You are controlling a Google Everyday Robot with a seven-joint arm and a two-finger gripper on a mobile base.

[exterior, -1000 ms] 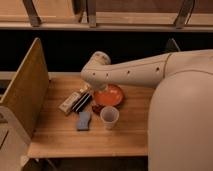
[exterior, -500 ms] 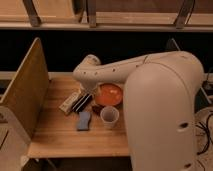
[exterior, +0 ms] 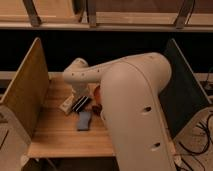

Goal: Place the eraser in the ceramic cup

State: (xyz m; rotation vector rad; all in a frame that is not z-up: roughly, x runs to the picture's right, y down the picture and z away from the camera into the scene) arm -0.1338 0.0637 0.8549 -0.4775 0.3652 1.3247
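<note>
Camera view, single angle. Most of it is filled by the white arm, which reaches from the right foreground across to the left over the wooden table. The gripper is pointed down at the arm's far end, just above the eraser.

Jaws are read as apart and nothing is seen clamped between them. That spot is shadowed by the wrist, but there is no contact with the eraser.

The eraser, black with faint lengthwise stripes, is laid flat and angled on the tabletop. It is touching or just beside the white packet on its left. The blue pad is lying just in front of the eraser. A sliver of the orange bowl is shown to the eraser's right, mostly covered by the arm. The ceramic cup is hidden behind the arm.

The table is flanked by a light wooden panel on the left and a dark panel on the right. Markings on the packet cannot be read.
</note>
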